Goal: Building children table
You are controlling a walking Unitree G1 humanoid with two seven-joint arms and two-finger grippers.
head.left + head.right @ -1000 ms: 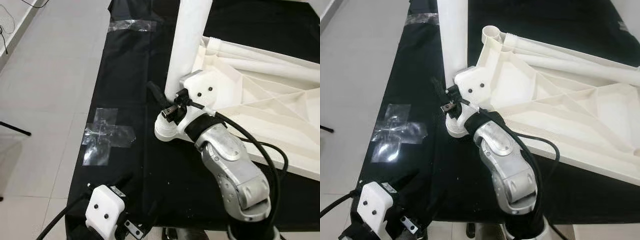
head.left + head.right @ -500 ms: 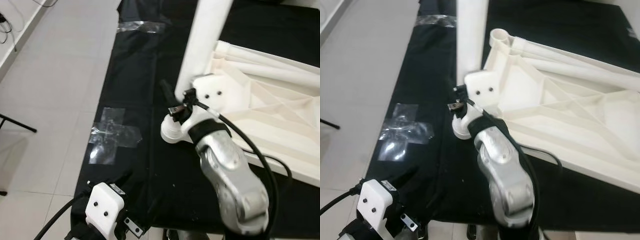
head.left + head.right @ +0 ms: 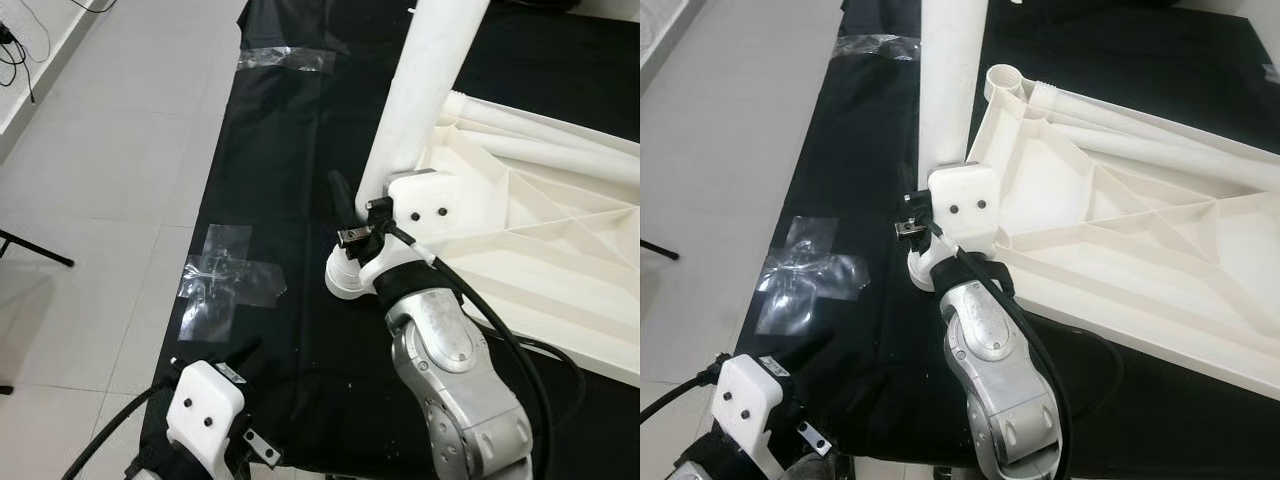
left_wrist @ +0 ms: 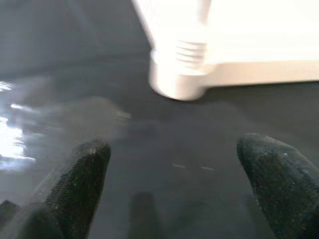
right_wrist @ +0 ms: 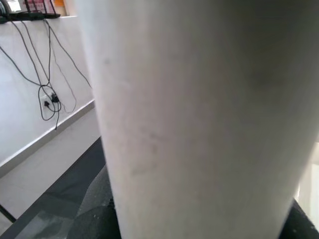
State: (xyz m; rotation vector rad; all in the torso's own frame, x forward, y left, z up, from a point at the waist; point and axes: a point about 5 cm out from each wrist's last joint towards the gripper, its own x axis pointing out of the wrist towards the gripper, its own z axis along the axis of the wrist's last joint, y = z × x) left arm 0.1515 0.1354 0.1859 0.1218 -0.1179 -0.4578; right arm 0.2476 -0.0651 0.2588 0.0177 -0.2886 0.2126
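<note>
The white children's table [image 3: 540, 240] lies upside down on a black cloth [image 3: 270, 180]. A thick white leg [image 3: 425, 90] stands upright at its near corner socket [image 3: 345, 275]. My right gripper [image 3: 365, 205] is shut on the leg low down, just above the socket; in the right wrist view the leg [image 5: 199, 114] sits between the black fingers [image 5: 94, 214]. Other white legs [image 3: 1140, 110] lie on the table's ribbed underside. My left gripper [image 4: 179, 174] hovers open low over the cloth near its front edge, facing the threaded socket [image 4: 182, 74]; its white mount [image 3: 205, 405] is at the bottom left.
A cross of clear tape [image 3: 230, 280] is stuck on the cloth left of the socket, and a tape strip [image 3: 285, 58] holds its far end. Grey tiled floor [image 3: 90, 150] lies to the left, with cables [image 3: 15, 40] by the wall and a black stand foot [image 3: 35, 250].
The head view has shifted, so everything sits further right. My right gripper stays on the leg, its forearm now more directly below it. The left gripper has barely moved.
</note>
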